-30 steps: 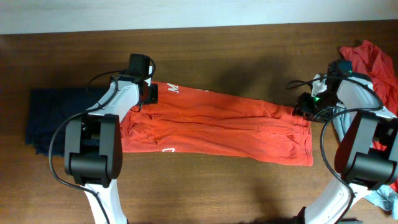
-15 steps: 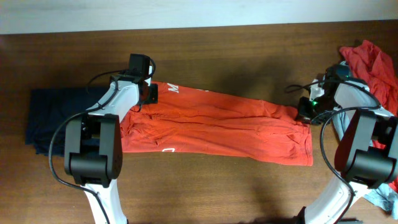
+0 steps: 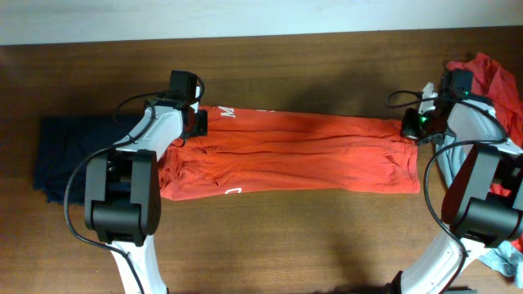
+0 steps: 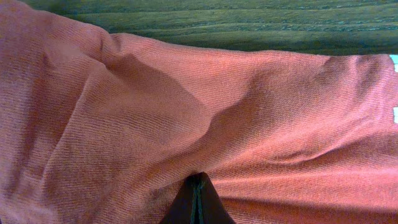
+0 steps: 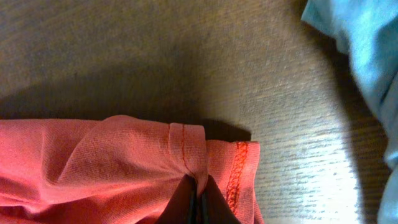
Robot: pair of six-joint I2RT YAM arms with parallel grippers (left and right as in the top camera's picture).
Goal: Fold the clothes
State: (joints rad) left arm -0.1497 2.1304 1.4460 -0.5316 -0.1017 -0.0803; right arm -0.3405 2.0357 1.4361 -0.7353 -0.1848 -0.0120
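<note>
Orange shirt (image 3: 286,155) soft, light, limp; left tool (image 4: 196,198) pinched shut on its fabric, right tool (image 5: 198,198) on its hem; hold by edges

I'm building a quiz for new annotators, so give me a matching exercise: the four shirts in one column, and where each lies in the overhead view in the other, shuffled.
Column 1
1. orange-red shirt
2. navy shirt
3. red shirt
4. grey-blue shirt

Column 2
A. bunched at the top right
B. along the right side, partly hidden under the right arm
C. stretched long across the middle
D. lying at the left end

Pairs: 1-C, 2-D, 3-A, 4-B
</note>
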